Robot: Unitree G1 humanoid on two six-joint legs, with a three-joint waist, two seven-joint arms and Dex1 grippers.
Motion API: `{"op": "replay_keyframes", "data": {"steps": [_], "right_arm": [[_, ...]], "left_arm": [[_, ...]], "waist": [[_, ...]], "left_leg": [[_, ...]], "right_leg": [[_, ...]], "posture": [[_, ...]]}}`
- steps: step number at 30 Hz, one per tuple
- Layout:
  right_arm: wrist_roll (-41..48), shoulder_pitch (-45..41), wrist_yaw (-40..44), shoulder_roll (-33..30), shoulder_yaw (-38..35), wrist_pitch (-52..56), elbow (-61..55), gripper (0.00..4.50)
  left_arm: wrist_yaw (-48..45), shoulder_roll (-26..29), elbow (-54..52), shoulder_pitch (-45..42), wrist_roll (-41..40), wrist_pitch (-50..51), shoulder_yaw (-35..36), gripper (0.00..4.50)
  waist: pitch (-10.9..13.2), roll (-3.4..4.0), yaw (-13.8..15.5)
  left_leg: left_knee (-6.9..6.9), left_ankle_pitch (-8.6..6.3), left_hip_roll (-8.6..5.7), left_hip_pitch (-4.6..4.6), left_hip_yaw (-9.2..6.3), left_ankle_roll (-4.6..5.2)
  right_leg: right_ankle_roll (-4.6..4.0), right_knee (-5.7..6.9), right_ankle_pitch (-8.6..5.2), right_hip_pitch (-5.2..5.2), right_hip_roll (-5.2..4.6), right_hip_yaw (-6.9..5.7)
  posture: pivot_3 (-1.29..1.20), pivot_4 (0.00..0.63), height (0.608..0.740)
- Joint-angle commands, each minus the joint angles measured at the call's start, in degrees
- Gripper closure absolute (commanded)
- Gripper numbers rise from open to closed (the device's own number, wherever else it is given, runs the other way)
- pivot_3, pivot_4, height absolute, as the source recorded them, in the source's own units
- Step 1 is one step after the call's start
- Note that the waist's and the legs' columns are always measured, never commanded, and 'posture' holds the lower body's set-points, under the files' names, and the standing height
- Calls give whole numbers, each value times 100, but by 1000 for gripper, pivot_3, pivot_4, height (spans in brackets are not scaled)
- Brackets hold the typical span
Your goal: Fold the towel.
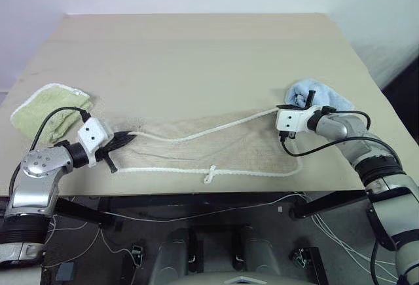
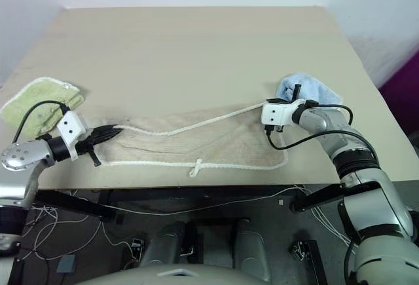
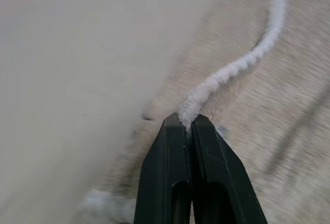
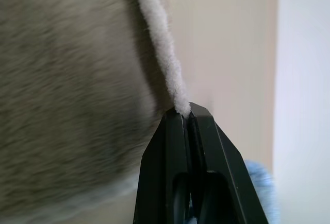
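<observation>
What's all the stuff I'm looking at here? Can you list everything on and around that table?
Table: one, beige top, bearing all the cloths.
Towel: one, tan with white corded trim and a small white loop, spread along the table's near edge.
Green towel: one, light green, folded, at the table's left edge.
Blue towel: one, light blue, bunched, behind the tan towel's right end.
Cables: several, white and black, on the floor under the table.
Left pincer: one, black, shut on the tan towel's left corner.
Right pincer: one, black, shut on the towel's right corner trim.
</observation>
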Motion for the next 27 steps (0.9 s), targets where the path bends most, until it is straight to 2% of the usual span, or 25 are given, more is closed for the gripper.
{"op": "replay_keyframes", "data": {"steps": [1,6,10,14,16,20,24,25,27], "right_arm": [[266,-494,-178,37,-382,155,-110,4456],[359,-1348,-306,89,-493,159,430,4456],[555,-2068,-268,2,-630,55,724,4456],[1003,-2268,142,-138,-880,35,445,4456],[1610,-1929,886,-272,-1107,192,-203,4456],[2697,-668,2240,-689,-1428,943,-1921,4456],[3525,743,3087,-1152,-1735,1962,-3429,4456],[3739,1095,3265,-1260,-1826,2220,-3771,4456],[4011,1523,3468,-1400,-1964,2579,-4234,4456]], "left_arm": [[568,-95,278,-761,-61,168,355,4500],[1415,-294,1528,-2377,134,241,468,4500],[1823,-212,2581,-3569,234,60,557,4500],[1705,50,2951,-4017,292,-118,596,4500],[1254,255,2641,-3736,110,12,682,4500],[321,556,1574,-2564,-429,363,940,4500],[-467,742,162,-858,-1178,1110,1419,4500],[-605,804,-251,-355,-1442,1564,1564,4500],[-721,876,-771,264,-1722,2055,1763,4500]], "waist": [[0,0,-1],[1,-1,-15],[2,-2,-36],[2,-3,-44],[2,-3,-51],[2,-2,-40],[2,-2,-20],[2,-2,-13],[2,-2,-14]], "left_leg": [[0,0,-1,0,0,0],[1,1,-2,1,1,0],[-3,1,-3,1,5,1],[-7,1,-3,1,11,1],[-8,1,-3,1,14,1],[-10,0,0,1,15,2],[3,-3,0,3,7,6],[2,-5,0,3,5,8],[2,-5,0,5,1,7]], "right_leg": [[0,0,0,0,0,0],[1,1,0,2,1,-1],[2,1,0,2,3,0],[5,0,-2,3,3,0],[8,-2,-4,2,3,3],[12,-4,-6,4,3,5],[11,0,-6,9,-2,5],[10,-1,-6,8,-5,6],[9,-5,-7,7,-9,5]], "posture": [[0,150,740],[0,150,740],[0,150,740],[0,150,740],[0,150,740],[0,150,740],[0,150,740],[0,150,740],[0,150,740]]}}
